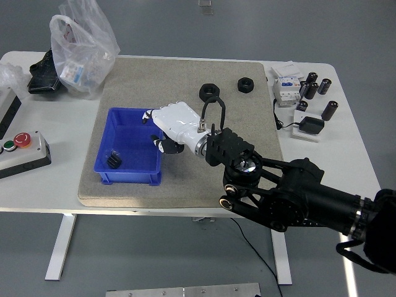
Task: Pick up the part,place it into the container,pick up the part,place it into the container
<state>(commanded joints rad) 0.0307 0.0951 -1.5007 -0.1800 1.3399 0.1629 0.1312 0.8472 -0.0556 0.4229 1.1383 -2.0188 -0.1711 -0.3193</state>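
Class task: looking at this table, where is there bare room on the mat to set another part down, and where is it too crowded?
Free: the mat between the plastic bag and the two black nuts, and its near strip in front of the blue container. Crowded: the right hand over the container's right rim, and the table's right end with the capacitors.
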